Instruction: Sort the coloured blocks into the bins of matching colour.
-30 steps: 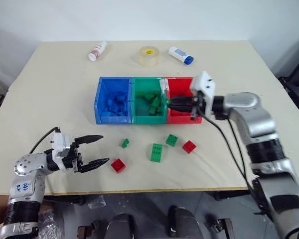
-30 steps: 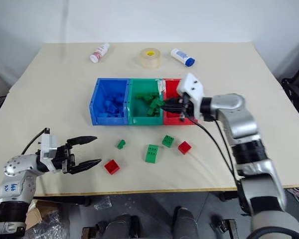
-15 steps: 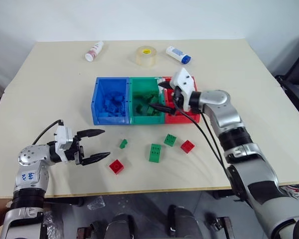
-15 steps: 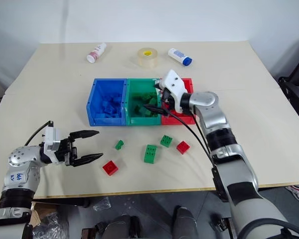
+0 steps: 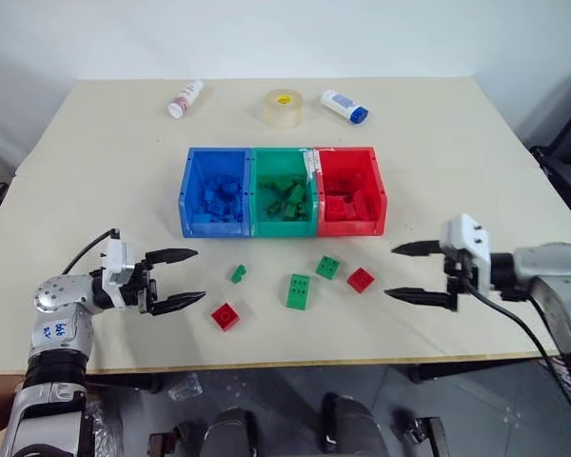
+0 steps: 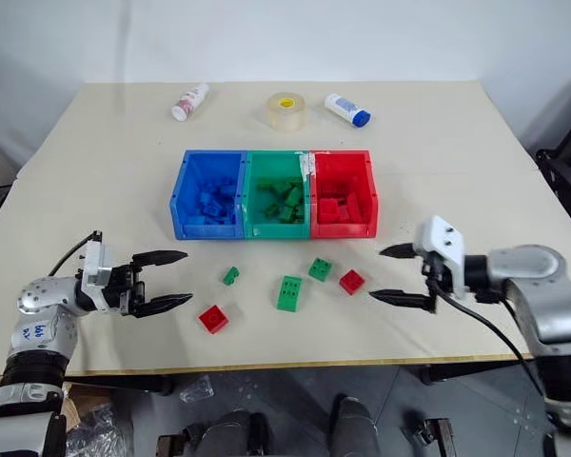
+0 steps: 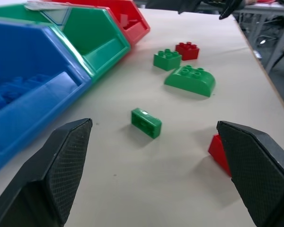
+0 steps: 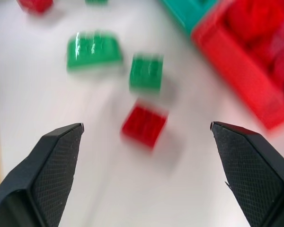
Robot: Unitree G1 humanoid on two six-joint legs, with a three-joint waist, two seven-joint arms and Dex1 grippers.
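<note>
The blue bin, green bin and red bin stand joined in a row at mid-table, each holding blocks of its own colour. In front of them lie five loose blocks: a small green block, a longer green block, a square green block, a red block and another red block. My left gripper is open and empty, just left of the small green block and the nearer red one. My right gripper is open and empty, just right of the red block.
A clear tape roll and two small white bottles sit at the far side of the table. The table's front edge runs close below both grippers.
My right gripper, shut at the green bin a second ago, opened there and then swung right and back toward the table's front. The left gripper stayed where it was.
</note>
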